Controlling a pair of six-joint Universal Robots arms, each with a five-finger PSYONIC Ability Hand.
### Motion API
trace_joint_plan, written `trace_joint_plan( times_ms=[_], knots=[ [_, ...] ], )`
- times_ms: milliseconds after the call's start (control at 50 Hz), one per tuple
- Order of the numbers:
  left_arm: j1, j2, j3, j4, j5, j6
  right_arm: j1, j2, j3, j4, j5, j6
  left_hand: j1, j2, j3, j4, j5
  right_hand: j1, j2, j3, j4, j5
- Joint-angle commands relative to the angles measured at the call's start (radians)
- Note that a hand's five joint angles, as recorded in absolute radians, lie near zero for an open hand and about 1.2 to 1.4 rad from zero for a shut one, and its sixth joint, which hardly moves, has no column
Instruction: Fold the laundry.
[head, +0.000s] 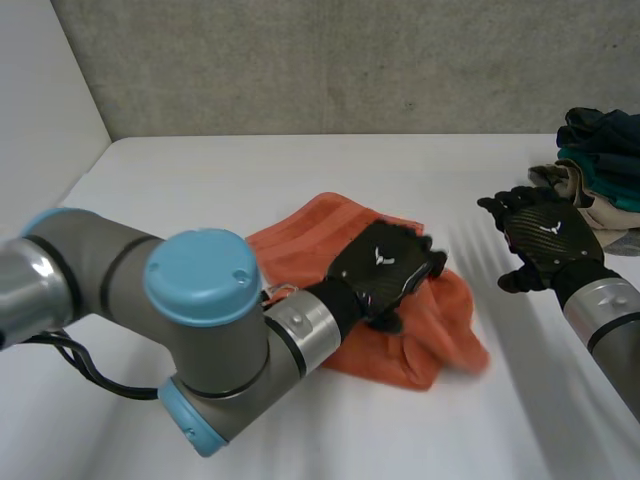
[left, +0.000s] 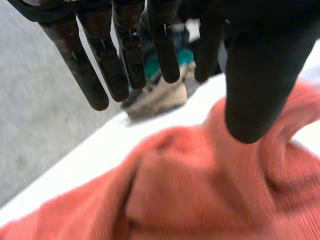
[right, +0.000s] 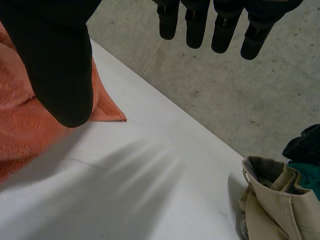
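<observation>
An orange cloth (head: 420, 340) lies crumpled in the middle of the white table (head: 200, 190). My left hand (head: 385, 268) hovers over the cloth's middle. In the left wrist view its fingers (left: 165, 45) are straight and its thumb (left: 260, 75) stands apart. The orange cloth (left: 200, 190) bunches up beneath them, and nothing is pinched. My right hand (head: 548, 238) is to the right of the cloth, above bare table. Its fingers (right: 225, 25) and thumb (right: 55, 65) are spread wide and empty, and a corner of the orange cloth (right: 20, 130) lies beside the thumb.
A pile of clothes (head: 600, 165), dark green, teal and beige, sits at the table's far right. Its beige garment (right: 270, 200) lies beyond my right hand. A grey wall (head: 330, 60) runs behind the table. Bare table (right: 150, 185) lies between cloth and pile.
</observation>
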Motion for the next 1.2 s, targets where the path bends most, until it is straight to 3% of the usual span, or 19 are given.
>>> trace_joint_plan(
  times_ms=[20, 160, 240, 580, 780, 820, 940, 1040, 1200],
  knots=[
    [0.012, 0.099, -0.004, -0.104, -0.045, 0.056, -0.007, -0.001, -0.033, 0.082, -0.005, -0.002, -0.063, -0.087, -0.091, -0.086, -0.085, -0.050, -0.040, -0.041, -0.042, -0.477],
    [0.025, 0.210, -0.065, -0.109, -0.036, 0.033, -0.021, 0.014, -0.130, 0.303, -0.080, -0.026, -0.087, -0.111, -0.115, -0.110, -0.108, -0.050, -0.040, -0.041, -0.042, -0.477],
    [0.028, 0.204, -0.050, -0.112, -0.027, 0.036, -0.061, 0.015, -0.131, 0.320, -0.096, -0.030, -0.063, -0.087, -0.091, -0.087, -0.085, -0.050, -0.040, -0.041, -0.042, -0.477],
    [-0.052, -0.176, 0.183, -0.106, 0.070, 0.090, -0.113, 0.054, -0.158, 0.324, -0.076, -0.074, -0.046, -0.070, -0.073, -0.069, -0.067, -0.050, -0.040, -0.041, -0.042, -0.477],
    [-0.069, -0.173, 0.188, -0.109, 0.065, 0.154, -0.108, 0.100, -0.164, 0.323, -0.073, -0.120, 0.549, 0.525, 0.521, 0.526, 0.528, -0.050, -0.040, -0.041, -0.042, -0.477],
    [-0.069, -0.158, 0.176, -0.112, 0.064, 0.157, -0.108, 0.101, -0.165, 0.324, -0.073, -0.120, 0.784, 0.760, 0.757, 0.761, 0.763, -0.050, -0.040, -0.041, -0.042, -0.477],
    [-0.054, -0.054, 0.136, -0.123, 0.027, 0.157, -0.111, 0.098, -0.174, 0.332, -0.087, -0.122, 0.793, 0.770, 0.766, 0.770, 0.772, -0.050, -0.040, -0.041, -0.042, -0.477],
    [0.003, 0.124, 0.041, -0.129, -0.047, 0.157, -0.108, 0.098, -0.196, 0.335, -0.096, -0.112, 0.793, 0.770, 0.766, 0.770, 0.772, -0.050, -0.040, -0.041, -0.042, -0.477],
    [0.045, 0.353, -0.079, -0.208, -0.125, 0.156, -0.089, 0.159, -0.242, 0.372, -0.189, -0.089, 0.793, 0.770, 0.766, 0.770, 0.772, -0.050, -0.040, -0.041, -0.042, -0.477]
  ],
)
